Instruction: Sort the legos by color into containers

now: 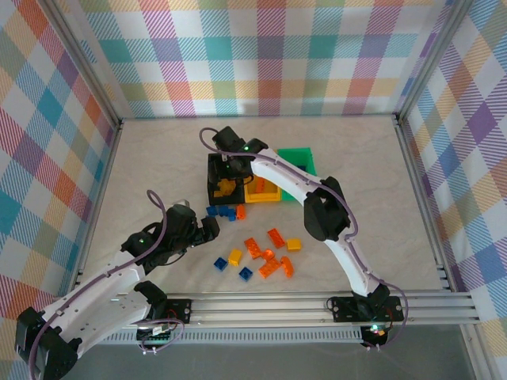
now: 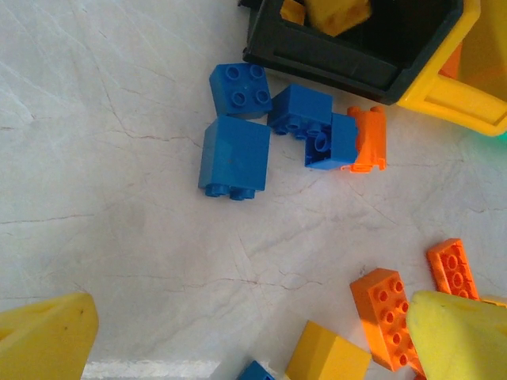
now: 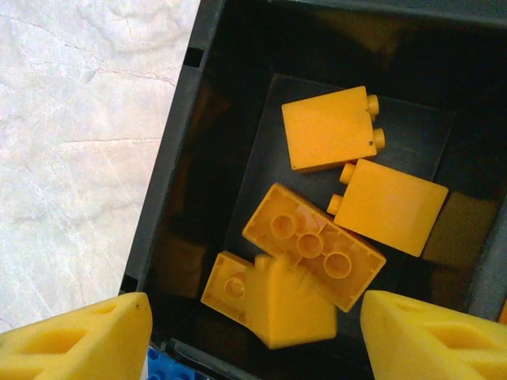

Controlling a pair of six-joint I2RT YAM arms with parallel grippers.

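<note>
My right gripper (image 3: pixel 257 336) hangs open over the black container (image 3: pixel 170 198), also seen from above (image 1: pixel 212 170). A blurred yellow lego (image 3: pixel 297 305) sits between its fingers, touching neither, above several yellow legos (image 3: pixel 329 127) in the bin. The yellow container (image 1: pixel 264 193) and the green container (image 1: pixel 301 158) stand to the right. My left gripper (image 2: pixel 249 340) is open over bare table, with nothing between its fingers. A cluster of blue legos (image 2: pixel 235 154) and an orange lego (image 2: pixel 368 138) lie ahead of it, in front of the black container (image 2: pixel 317 63).
Orange legos (image 1: pixel 269 255), two yellow ones (image 1: pixel 235 256) and two blue ones (image 1: pixel 219 264) are scattered on the near middle of the table. An orange brick (image 2: pixel 384 317) and a yellow brick (image 2: pixel 329 356) lie close to my left gripper's right finger (image 2: pixel 459 336). Metal rails run along the table's edges.
</note>
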